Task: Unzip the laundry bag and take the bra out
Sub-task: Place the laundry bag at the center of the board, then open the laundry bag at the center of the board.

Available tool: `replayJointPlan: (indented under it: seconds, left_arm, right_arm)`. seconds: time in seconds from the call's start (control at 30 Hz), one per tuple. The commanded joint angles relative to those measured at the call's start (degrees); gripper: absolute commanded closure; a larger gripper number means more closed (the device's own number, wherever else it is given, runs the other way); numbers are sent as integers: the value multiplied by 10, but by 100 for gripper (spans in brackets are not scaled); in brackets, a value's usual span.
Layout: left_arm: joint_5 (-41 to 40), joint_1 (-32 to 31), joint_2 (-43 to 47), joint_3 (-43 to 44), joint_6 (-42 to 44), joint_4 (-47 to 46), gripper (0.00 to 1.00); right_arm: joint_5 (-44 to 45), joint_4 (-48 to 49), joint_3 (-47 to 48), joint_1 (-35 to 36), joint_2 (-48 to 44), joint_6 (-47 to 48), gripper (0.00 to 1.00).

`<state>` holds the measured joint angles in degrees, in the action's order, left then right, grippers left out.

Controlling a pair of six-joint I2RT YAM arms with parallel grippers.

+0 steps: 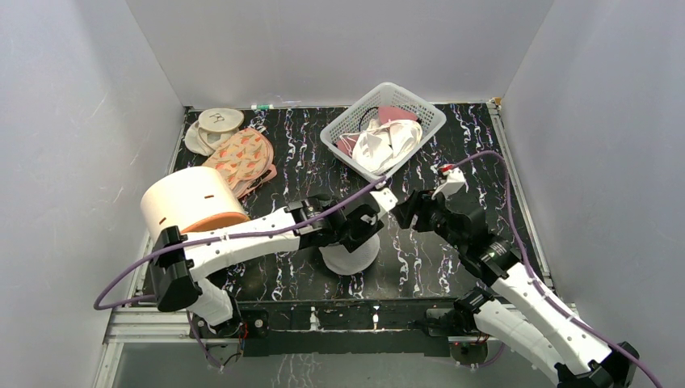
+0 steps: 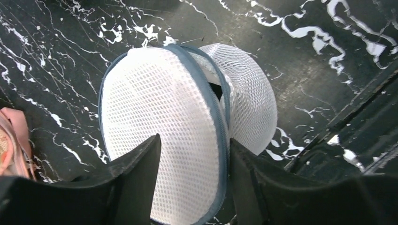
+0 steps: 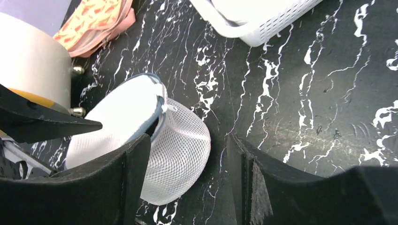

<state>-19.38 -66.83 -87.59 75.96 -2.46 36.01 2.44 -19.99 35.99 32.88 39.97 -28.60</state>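
small round white mesh laundry bag (image 1: 353,257) standing on edge at the front middle of black white-veined table (image 1: 299,145), left gripper (image 2: 195,139) open above it, right gripper (image 3: 188,137) fingers spread wide just beside it

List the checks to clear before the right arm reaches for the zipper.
1. The left gripper straddles one half of the laundry bag: no, it is open above the bag.
2. That grip is firm: no.
3. The right gripper is open and empty: ok.
4. The zipper pull shows on the rim in the right wrist view: ok.
5. The bra is inside: cannot tell, hidden by mesh.
6. The white basket stands apart from the bag: ok.
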Motion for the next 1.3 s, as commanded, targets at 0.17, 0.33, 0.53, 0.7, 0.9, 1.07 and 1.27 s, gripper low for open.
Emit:
replayJointPlan:
  seconds: [0.17, 0.33, 0.53, 0.7, 0.9, 1.07, 1.27]
  left_arm:
    - [35, 2, 119, -23, -26, -75, 19]
    - [45, 20, 144, -28, -61, -79, 7]
    - [66, 69, 181, -87, -149, -61, 2]
    - [16, 97, 229, -110, -177, -52, 2]
    - [-124, 98, 271, -93, -179, -33, 2]
    - [-216, 98, 331, -101, -187, -46, 2]
    - [-257, 98, 418, -128, -168, -88, 2]
  right_arm:
    - [31, -15, 40, -1, -24, 11, 35]
    - [4, -20, 55, -2, -17, 30, 26]
    - [-145, 10, 66, -1, 13, 79, 15]
    - [-254, 52, 74, 11, 64, 100, 13]
    - [-234, 52, 131, 76, 117, 134, 13]
    - [-114, 23, 176, 187, 178, 165, 13]
    - [20, -9, 231, 300, 269, 184, 17]
